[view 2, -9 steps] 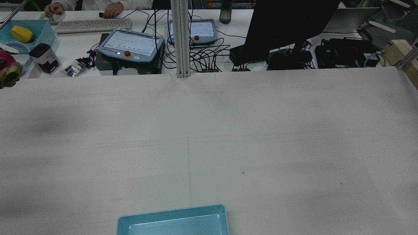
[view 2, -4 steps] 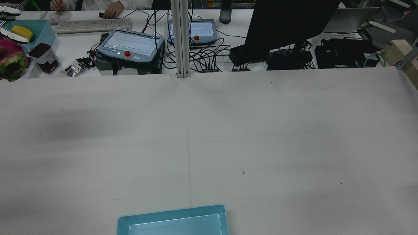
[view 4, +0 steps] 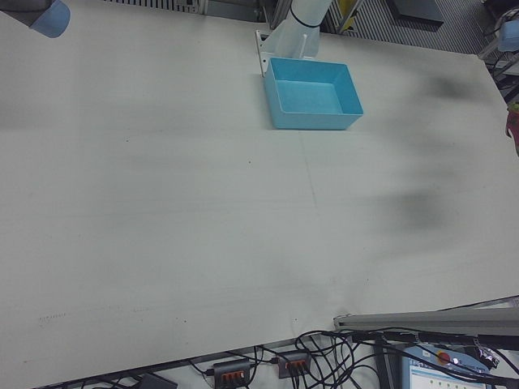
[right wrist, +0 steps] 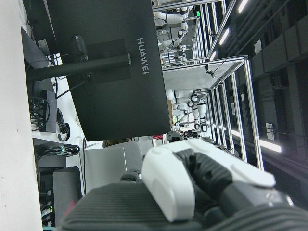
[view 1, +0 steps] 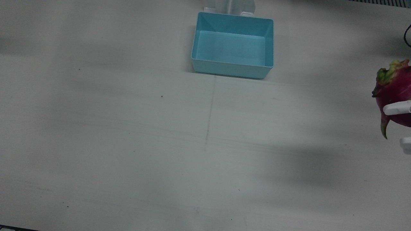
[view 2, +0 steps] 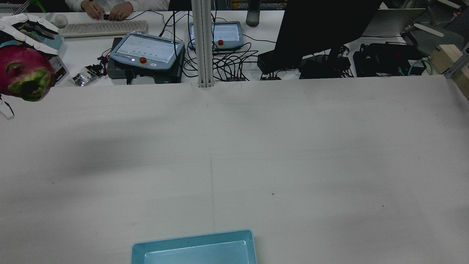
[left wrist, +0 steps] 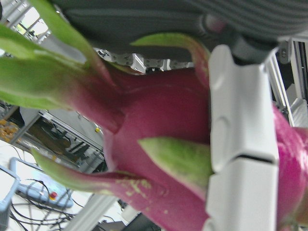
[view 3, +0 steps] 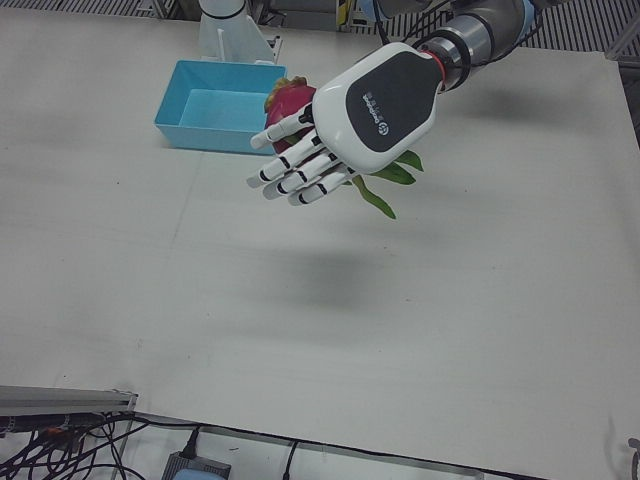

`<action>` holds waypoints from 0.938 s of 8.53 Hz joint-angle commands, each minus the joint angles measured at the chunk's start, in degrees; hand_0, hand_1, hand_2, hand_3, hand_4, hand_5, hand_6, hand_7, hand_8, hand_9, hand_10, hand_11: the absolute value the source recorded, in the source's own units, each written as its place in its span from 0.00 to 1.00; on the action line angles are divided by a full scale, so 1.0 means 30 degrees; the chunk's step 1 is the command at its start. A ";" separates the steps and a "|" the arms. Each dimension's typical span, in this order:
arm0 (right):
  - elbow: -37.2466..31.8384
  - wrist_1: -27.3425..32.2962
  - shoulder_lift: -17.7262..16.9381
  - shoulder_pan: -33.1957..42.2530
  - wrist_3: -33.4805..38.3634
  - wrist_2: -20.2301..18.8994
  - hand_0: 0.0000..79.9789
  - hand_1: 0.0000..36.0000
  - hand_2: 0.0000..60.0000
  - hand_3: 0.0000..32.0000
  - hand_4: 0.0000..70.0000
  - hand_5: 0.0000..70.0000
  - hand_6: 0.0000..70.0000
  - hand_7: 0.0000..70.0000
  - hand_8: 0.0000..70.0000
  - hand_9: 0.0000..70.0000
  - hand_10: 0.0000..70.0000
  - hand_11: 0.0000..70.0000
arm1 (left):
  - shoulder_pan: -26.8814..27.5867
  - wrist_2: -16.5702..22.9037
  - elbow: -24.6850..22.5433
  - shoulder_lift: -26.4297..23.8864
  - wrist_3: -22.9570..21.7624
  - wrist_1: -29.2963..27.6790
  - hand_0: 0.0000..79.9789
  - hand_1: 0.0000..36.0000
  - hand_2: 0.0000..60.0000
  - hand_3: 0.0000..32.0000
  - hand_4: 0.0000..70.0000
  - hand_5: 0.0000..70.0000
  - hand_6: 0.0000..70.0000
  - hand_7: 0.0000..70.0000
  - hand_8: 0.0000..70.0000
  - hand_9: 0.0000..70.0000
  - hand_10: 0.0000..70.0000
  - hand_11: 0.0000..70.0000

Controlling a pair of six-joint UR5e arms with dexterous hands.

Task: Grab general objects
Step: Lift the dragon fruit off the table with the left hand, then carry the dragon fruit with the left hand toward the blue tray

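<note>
Magenta-skinned, with green leafy scales, the round dragon fruit sits in the white, black-backed left hand, held in the air above the white worktop, with a soft shadow below it. The left-front view shows the hand from its back, so most of the fruit is hidden behind the palm; only a pink edge and a few green tips stick out. The left hand view shows what that one cannot: a white finger pressed flat across the fruit's skin, so the hand is closed around the fruit.

The rear view catches the fruit at its left edge with the fingertips curled over the top, the rest of the hand cut off. The front view shows only half of the fruit at its right border, crossed by one white finger.

An open rectangular light-blue plastic bin stands on the worktop near the arm pedestals, well apart from the fruit; the rear view cuts off all but its far rim.

The right hand appears only in its own view, as a white and dark-ribbed shape close to the lens; whether its fingers are spread or curled cannot be told. Behind it is a black monitor.
</note>
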 commanded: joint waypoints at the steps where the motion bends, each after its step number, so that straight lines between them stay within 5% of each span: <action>1: -0.0011 0.0003 0.0000 -0.0014 0.0000 0.0001 0.00 0.00 0.00 0.00 0.00 0.00 0.00 0.00 0.00 0.00 0.00 0.00 | 0.2286 0.0174 -0.1816 -0.0003 -0.1037 -0.0302 0.77 0.65 0.39 0.00 1.00 0.00 0.24 0.47 0.29 0.45 0.33 0.49; 2: -0.0040 0.0003 0.0000 -0.0014 0.0000 0.0001 0.00 0.00 0.00 0.00 0.00 0.00 0.00 0.00 0.00 0.00 0.00 0.00 | 0.2348 0.0202 -0.2518 -0.0003 -0.1215 0.0077 0.78 0.65 0.34 0.00 1.00 0.00 0.23 0.45 0.27 0.43 0.31 0.47; 4: -0.0040 0.0032 0.0000 -0.0014 0.0000 0.0001 0.00 0.00 0.00 0.00 0.00 0.00 0.00 0.00 0.00 0.00 0.00 0.00 | 0.2581 0.1399 -0.3953 -0.0206 -0.1217 0.1596 1.00 0.73 0.22 0.00 1.00 0.00 0.26 0.49 0.27 0.43 0.29 0.45; 8: -0.0070 0.0032 0.0000 -0.0014 0.0000 0.0001 0.00 0.00 0.00 0.00 0.00 0.00 0.00 0.00 0.00 0.00 0.00 0.00 | 0.3251 0.2369 -0.5040 -0.0764 -0.1246 0.3125 1.00 0.78 0.14 0.00 1.00 0.00 0.27 0.47 0.26 0.40 0.21 0.32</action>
